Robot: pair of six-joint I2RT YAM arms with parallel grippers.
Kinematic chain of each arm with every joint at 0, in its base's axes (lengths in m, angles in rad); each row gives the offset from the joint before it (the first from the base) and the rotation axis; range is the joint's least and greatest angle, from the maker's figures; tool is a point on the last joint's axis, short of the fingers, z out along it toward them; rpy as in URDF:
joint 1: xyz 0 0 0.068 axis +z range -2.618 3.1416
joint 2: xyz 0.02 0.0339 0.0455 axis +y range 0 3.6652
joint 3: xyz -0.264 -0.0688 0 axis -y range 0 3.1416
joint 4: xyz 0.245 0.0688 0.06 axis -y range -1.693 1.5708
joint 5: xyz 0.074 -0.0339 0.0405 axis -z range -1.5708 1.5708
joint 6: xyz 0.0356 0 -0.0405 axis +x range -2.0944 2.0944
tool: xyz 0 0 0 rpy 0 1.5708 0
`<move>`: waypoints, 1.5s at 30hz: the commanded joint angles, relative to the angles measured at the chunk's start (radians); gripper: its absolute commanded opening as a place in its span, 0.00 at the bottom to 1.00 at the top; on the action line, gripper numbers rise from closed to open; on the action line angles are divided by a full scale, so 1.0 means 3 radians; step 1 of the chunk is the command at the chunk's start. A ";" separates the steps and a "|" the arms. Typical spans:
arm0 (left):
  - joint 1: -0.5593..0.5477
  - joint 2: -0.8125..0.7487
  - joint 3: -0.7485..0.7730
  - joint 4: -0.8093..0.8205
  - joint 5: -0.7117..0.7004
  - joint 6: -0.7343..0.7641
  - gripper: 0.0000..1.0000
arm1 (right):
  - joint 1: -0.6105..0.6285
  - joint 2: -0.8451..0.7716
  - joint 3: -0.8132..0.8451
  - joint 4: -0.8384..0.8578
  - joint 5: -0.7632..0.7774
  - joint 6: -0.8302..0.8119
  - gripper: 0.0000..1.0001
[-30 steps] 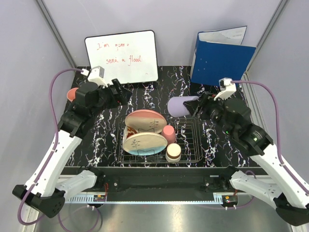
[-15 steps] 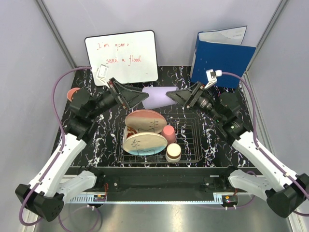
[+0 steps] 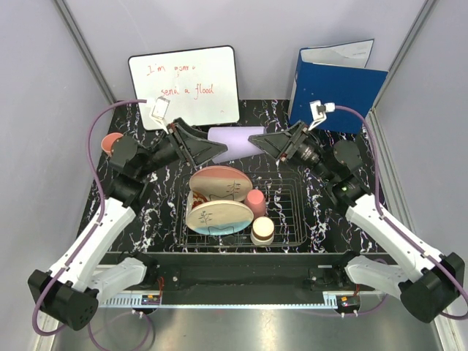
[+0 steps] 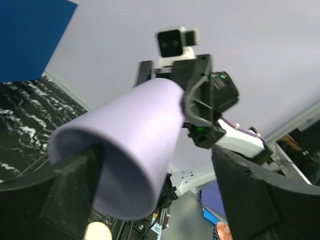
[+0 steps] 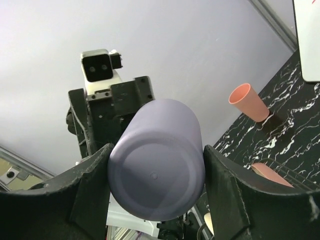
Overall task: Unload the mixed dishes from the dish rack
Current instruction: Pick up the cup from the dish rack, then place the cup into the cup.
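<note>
i've swung the lavender tumbler [image 3: 235,139] up from the rack [image 3: 290,212], right gripper [image 3: 262,142] clamped on its base, left gripper [image 3: 218,148] gaping wide around its mouth, so a handover looks next.

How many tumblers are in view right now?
3. A lavender tumbler aloft in the right pincer, a pink tumbler standing in the dish rack, and a salmon tumbler on the table at far left. More could hide behind the plates.

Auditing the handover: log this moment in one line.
right claw: shut on lavender tumbler | left claw: open at rim | dish rack: loaded
</note>
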State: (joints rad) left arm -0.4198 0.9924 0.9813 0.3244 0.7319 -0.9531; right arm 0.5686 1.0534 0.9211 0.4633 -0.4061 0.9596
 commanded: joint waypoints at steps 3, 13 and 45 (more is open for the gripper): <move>-0.0032 0.0051 -0.0080 0.0759 0.0424 -0.0300 0.30 | -0.0003 0.0313 0.0182 0.0271 -0.0283 0.0125 0.00; 0.0192 -0.0056 0.1076 -0.2005 -0.0530 0.1232 0.00 | 0.0002 -0.0054 0.0462 -0.1347 0.0904 -0.0646 0.96; 0.2217 0.2961 0.3959 -0.4707 -0.3258 0.1561 0.00 | 0.0002 -0.0520 0.0233 -0.3273 0.2290 -0.1332 0.96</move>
State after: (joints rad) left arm 0.2153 1.8969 2.1395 -1.1042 -0.2909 -0.4702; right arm 0.5690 0.8898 0.9966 -0.5301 0.2790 0.5690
